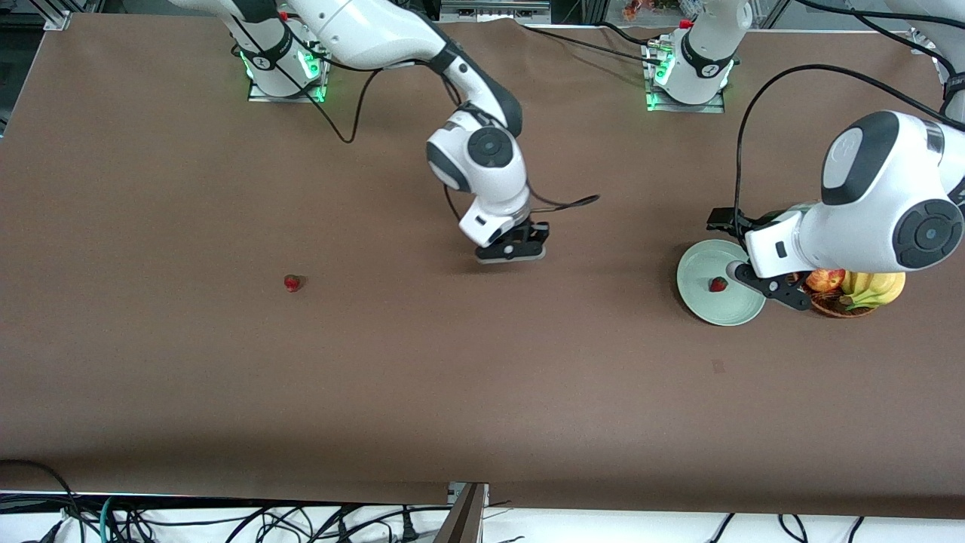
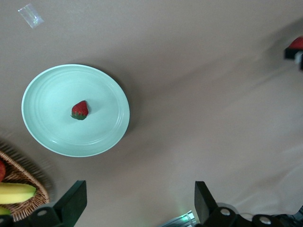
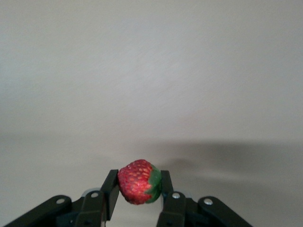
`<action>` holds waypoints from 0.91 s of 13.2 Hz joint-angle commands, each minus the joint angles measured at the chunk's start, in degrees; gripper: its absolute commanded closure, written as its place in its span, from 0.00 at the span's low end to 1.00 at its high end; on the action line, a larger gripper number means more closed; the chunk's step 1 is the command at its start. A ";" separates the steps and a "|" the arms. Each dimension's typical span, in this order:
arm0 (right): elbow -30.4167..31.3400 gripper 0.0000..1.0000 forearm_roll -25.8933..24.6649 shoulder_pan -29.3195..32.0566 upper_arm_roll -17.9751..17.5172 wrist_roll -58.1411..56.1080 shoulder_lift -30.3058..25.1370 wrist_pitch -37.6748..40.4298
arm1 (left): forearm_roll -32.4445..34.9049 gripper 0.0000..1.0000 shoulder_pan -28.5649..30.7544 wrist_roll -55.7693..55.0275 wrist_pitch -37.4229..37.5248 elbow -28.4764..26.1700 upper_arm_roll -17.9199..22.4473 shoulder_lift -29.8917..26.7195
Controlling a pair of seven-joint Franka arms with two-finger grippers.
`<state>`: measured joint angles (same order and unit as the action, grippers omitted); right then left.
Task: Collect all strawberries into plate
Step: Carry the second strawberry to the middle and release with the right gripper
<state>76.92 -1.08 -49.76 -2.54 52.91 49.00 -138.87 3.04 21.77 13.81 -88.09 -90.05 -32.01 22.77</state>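
Front view: right gripper (image 1: 512, 249) over mid tabletop (image 1: 226, 392), clenched on a strawberry. Second strawberry (image 1: 292, 283) lying toward the right arm's end. Third strawberry (image 1: 718, 284) resting in the plate (image 1: 697, 264), beside the wicker basket (image 1: 833, 308).

Left wrist view: left gripper (image 2: 137, 203) spread wide, holding nothing, above tabletop just beside the plate.

Right wrist view: held strawberry (image 3: 138, 181) pinched between both fingers (image 3: 110, 187).
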 commanded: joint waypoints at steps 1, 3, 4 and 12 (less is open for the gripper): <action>-4.76 0.71 -2.87 -6.03 3.23 10.42 4.86 -3.32 | 2.39 0.00 0.73 2.99 0.55 1.90 -0.51 0.79; -5.99 0.65 -2.97 -9.12 5.78 14.14 7.76 -5.87 | 1.97 0.00 0.64 0.71 0.47 1.38 -0.95 0.52; -6.08 0.60 -2.97 -9.48 6.23 14.59 8.38 -7.27 | 1.97 0.00 0.38 0.61 0.38 1.02 -1.30 0.52; -6.08 0.00 -2.35 -6.86 7.29 13.28 2.26 -0.03 | 0.65 0.00 0.12 -4.39 0.29 0.14 -1.74 0.52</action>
<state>70.58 -2.91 -58.41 5.08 66.17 55.25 -144.46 3.81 21.95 11.79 -88.11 -89.83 -33.19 23.51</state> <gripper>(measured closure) 0.031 0.000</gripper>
